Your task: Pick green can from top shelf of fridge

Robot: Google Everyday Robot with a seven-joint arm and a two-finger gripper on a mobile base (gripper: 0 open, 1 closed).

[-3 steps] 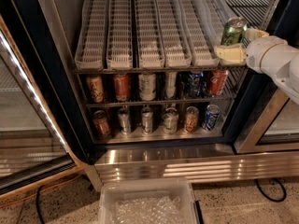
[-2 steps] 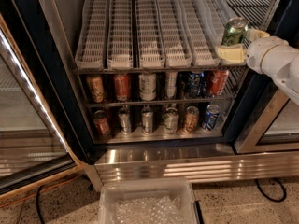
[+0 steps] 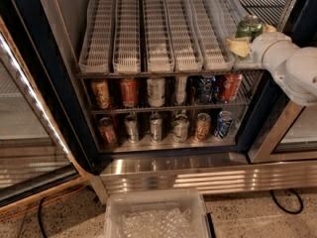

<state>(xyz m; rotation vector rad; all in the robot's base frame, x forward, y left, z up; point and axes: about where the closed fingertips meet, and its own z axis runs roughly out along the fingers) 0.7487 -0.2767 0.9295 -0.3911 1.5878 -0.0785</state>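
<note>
The green can, silver top up, is at the right end of the top shelf, a wire rack with long white ribbed lane trays. My gripper comes in from the right on a white arm and is open around the can, with one pale yellow finger on its front left side and the other behind it. The can is upright, on the rack near its right edge. The fridge has a dark frame and a shiny steel base.
Two narrower racks below hold rows of cans, among them orange, silver and blue. The glass door stands open at the left. A clear plastic bin sits on the floor in front. A cable lies at the right.
</note>
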